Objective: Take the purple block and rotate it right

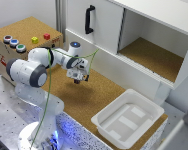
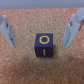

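The purple block (image 2: pixel 44 45) with yellow markings on its top lies on the cork surface (image 2: pixel 45 72) in the wrist view. My gripper (image 2: pixel 40 44) is open, with one finger (image 2: pixel 7 30) on each side of the block and clear of it. The block sits slightly closer to one finger than the other. In the exterior view my gripper (image 1: pixel 78 79) hangs low over the cork table, pointing down. The block shows there only in part; it is just below the hand.
A white plastic tray (image 1: pixel 101 120) sits at the exterior view's lower right. A white cabinet behind has a black handle (image 1: pixel 89 20) and an open compartment (image 1: pixel 154 55). A cork box with coloured buttons (image 1: pixel 24 40) stands at the exterior view's left.
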You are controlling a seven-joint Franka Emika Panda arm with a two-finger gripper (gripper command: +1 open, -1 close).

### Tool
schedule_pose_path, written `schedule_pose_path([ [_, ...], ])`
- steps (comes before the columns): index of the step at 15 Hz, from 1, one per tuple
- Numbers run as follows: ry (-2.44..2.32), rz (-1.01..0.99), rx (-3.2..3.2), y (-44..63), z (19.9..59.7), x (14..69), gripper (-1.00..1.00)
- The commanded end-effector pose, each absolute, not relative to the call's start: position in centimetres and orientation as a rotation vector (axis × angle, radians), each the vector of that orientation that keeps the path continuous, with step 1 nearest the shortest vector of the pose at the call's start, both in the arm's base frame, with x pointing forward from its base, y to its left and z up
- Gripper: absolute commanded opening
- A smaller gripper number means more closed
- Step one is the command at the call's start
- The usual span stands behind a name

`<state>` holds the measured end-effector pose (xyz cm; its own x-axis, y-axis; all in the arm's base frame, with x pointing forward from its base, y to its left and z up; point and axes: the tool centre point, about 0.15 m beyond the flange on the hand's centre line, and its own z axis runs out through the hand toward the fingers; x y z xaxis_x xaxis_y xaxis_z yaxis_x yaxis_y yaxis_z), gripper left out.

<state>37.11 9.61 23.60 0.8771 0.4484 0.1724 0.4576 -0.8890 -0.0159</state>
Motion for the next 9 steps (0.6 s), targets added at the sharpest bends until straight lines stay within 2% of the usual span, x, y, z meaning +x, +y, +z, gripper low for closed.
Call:
schedule_pose_path([
  [1, -0.763, -0.267, -2.965, 11.0, 20.7, 39.4, -1.00],
  [5, -0.790, -0.238, -2.988, 11.1, 19.3, 39.8, -1.00],
  [9, -0.799, -0.261, -2.994, 11.0, 20.5, 40.0, -1.00],
])
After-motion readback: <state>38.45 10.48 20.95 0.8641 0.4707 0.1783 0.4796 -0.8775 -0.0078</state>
